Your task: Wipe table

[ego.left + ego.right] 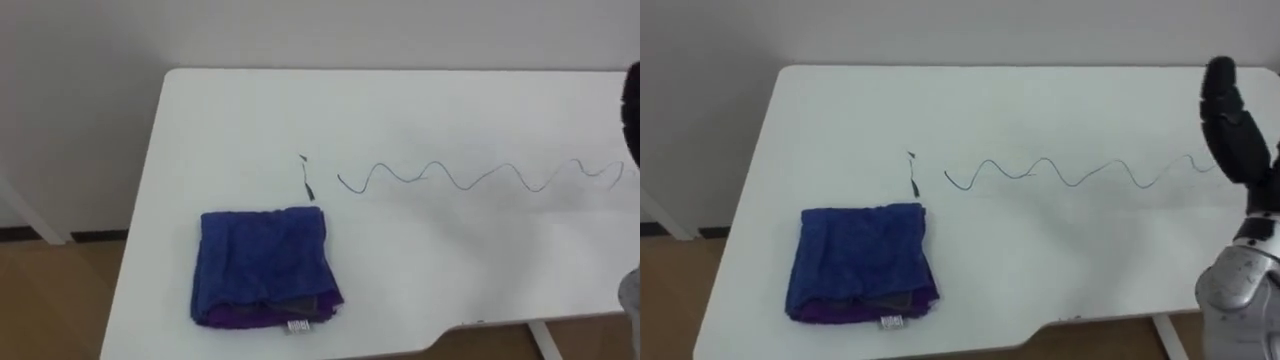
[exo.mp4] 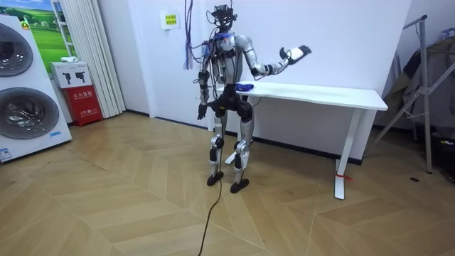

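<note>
Eye views look down from the head, close over the white table (image 1: pixel 420 260) (nearly identical stretch); room view takes in robot and table from afar.

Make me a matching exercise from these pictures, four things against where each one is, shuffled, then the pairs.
1 folded blue terry cloth
2 wavy dark pen line
3 right hand
4 left hand

A raised above the white table, fingers straight
B hanging by the robot's hip
C lying near the table's left front edge
D drawn across the tabletop

Pairs: 1-C, 2-D, 3-A, 4-B.
</note>
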Motion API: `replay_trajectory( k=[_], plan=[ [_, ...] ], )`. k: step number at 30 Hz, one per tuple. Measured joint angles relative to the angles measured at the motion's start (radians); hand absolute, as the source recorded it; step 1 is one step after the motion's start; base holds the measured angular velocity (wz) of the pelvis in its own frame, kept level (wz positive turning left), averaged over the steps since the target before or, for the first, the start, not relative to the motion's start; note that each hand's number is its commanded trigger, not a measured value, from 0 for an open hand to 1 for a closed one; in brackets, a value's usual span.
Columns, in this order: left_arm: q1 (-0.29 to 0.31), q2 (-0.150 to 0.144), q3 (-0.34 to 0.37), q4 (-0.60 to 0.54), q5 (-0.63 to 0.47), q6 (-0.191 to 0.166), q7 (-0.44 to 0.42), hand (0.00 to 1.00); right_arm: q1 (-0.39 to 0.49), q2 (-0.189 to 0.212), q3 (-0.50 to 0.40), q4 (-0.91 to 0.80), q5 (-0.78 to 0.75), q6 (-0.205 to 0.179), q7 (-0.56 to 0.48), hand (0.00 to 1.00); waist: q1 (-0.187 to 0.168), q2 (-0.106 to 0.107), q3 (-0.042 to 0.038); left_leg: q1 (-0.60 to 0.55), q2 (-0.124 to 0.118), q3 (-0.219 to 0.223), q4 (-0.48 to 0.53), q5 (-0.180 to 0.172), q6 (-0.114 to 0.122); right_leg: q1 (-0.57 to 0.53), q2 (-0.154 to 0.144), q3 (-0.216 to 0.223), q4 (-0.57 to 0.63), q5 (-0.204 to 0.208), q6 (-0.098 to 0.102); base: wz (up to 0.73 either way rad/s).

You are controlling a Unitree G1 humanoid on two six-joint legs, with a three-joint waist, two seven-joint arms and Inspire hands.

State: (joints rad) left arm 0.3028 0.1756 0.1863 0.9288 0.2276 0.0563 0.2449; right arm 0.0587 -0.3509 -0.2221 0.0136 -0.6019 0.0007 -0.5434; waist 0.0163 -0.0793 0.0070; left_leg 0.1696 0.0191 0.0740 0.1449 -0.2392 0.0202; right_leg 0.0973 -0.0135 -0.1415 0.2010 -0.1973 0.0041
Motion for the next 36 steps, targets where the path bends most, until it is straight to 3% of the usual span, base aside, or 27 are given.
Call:
replay_trajectory(
  k=[2, 6, 8, 13, 18, 26, 32, 36],
  plan=[
    [-0.002, 0.001, -0.025, 0.001, 0.001, -0.005, 0.002, 0.0, 0.001, 0.001, 0.064, -0.08, -0.059, -0.015, 0.007, 0.0, 0.013, 0.0, 0.0041, -0.005, 0.0, -0.002, 0.0, 0.0, 0.0, -0.005, 0.0, -0.003, -0.001, 0.001, -0.001, 0.0],
    [-0.026, 0.002, -0.043, 0.001, 0.004, -0.022, -0.001, 0.0, 0.001, 0.001, 0.155, -0.156, -0.141, -0.036, 0.045, 0.0, 0.037, -0.005, 0.0011, -0.018, 0.001, -0.012, 0.002, 0.0, 0.0, -0.012, 0.001, -0.009, -0.005, 0.003, -0.004, 0.06],
    [-0.036, 0.002, -0.061, 0.001, 0.003, -0.024, 0.0, 0.0, 0.001, 0.001, 0.239, -0.19, -0.169, -0.035, 0.07, 0.0, 0.06, -0.005, -0.0059, -0.017, 0.001, -0.02, 0.004, 0.0, 0.0, -0.007, 0.002, -0.012, -0.011, 0.004, -0.005, 0.0],
    [-0.058, 0.001, -0.115, 0.018, 0.003, -0.054, -0.002, 0.0, -0.002, 0.001, 0.329, -0.222, -0.254, -0.074, 0.143, 0.0, 0.086, 0.0, -0.0059, -0.018, 0.0, -0.038, 0.006, 0.0, 0.0, 0.006, -0.001, -0.027, -0.017, 0.004, -0.006, 0.14],
    [-0.057, 0.001, -0.129, 0.036, 0.008, -0.063, -0.002, 0.0, -0.003, 0.003, 0.428, -0.263, -0.356, -0.075, 0.223, 0.0, 0.112, 0.012, -0.0037, -0.022, 0.0, -0.051, 0.005, 0.0, 0.0, 0.008, 0.0, -0.029, -0.023, 0.004, -0.006, 0.05],
    [-0.075, 0.005, -0.179, 0.039, 0.022, -0.063, -0.015, 0.0, 0.001, 0.005, 0.631, -0.267, -0.372, -0.076, 0.319, 0.0, 0.131, 0.014, -0.0045, -0.043, -0.001, -0.063, 0.006, 0.001, -0.001, 0.001, 0.0, -0.038, -0.033, 0.005, -0.006, 0.06],
    [-0.102, 0.01, -0.21, 0.044, 0.021, -0.082, -0.015, 0.0, 0.013, 0.006, 0.718, -0.209, -0.372, -0.097, 0.372, 0.0, 0.134, 0.002, -0.0085, -0.041, -0.002, -0.078, 0.004, 0.001, -0.001, 0.005, -0.001, -0.039, -0.034, 0.005, -0.006, 0.05],
    [-0.12, 0.01, -0.231, 0.048, 0.02, -0.098, -0.015, 0.0, 0.024, 0.007, 0.725, -0.173, -0.372, -0.097, 0.399, 0.0, 0.148, -0.003, -0.0061, -0.04, -0.002, -0.078, 0.0, 0.001, -0.001, 0.005, -0.001, -0.039, -0.035, 0.005, -0.006, 0.0]
  ],
)
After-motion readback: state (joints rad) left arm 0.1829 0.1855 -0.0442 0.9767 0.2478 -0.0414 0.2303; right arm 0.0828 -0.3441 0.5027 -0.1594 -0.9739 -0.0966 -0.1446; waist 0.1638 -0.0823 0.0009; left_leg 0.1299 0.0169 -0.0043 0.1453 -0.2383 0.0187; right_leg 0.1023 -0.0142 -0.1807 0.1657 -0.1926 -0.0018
